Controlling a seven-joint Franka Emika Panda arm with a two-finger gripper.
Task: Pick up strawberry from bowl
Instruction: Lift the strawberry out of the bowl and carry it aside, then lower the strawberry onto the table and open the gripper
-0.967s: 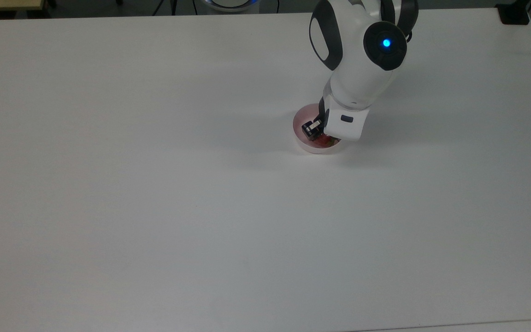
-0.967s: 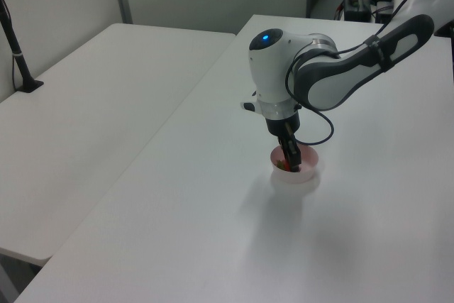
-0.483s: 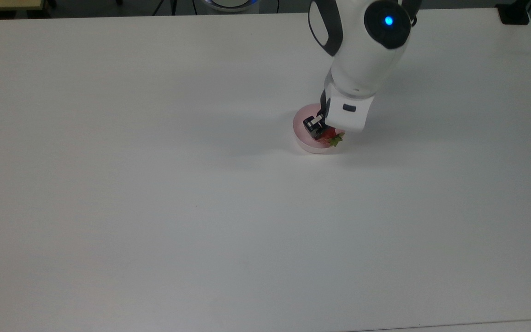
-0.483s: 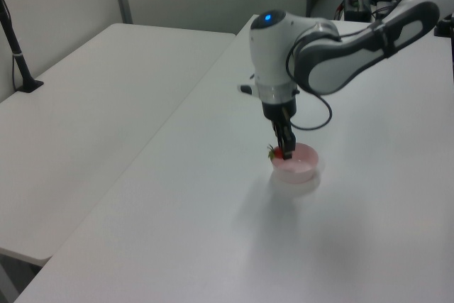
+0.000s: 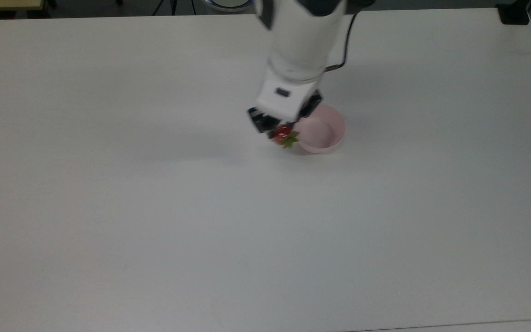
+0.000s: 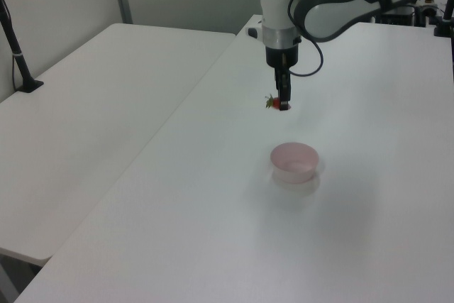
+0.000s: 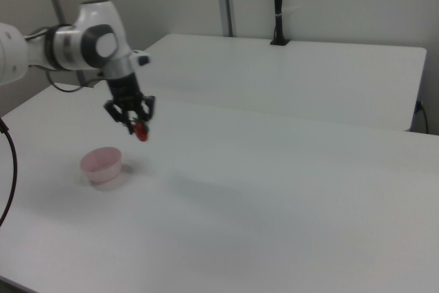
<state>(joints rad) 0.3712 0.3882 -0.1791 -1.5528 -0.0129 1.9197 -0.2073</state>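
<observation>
My gripper point(image 5: 280, 131) point(image 6: 281, 103) point(image 7: 139, 128) hangs well above the white table, shut on the small red strawberry point(image 5: 283, 133) point(image 6: 273, 102) point(image 7: 141, 132), whose green cap points outward. The pale pink bowl point(image 5: 319, 134) point(image 6: 294, 161) point(image 7: 101, 164) stands on the table with nothing in it. In the top view the strawberry lies just past the bowl's left rim. In the right view the gripper is up and to the right of the bowl.
The white table point(image 5: 155, 207) spreads wide around the bowl. A second white table point(image 6: 92, 104) point(image 7: 295, 66) stands alongside, carrying a black pole on a base point(image 6: 18, 58) point(image 7: 278, 5). A black cable point(image 7: 8, 169) hangs at the right view's left edge.
The gripper has lifted out of the bowl with the strawberry held in it, rising high and shifting to the top view's left. The bowl stays in place, now with nothing inside.
</observation>
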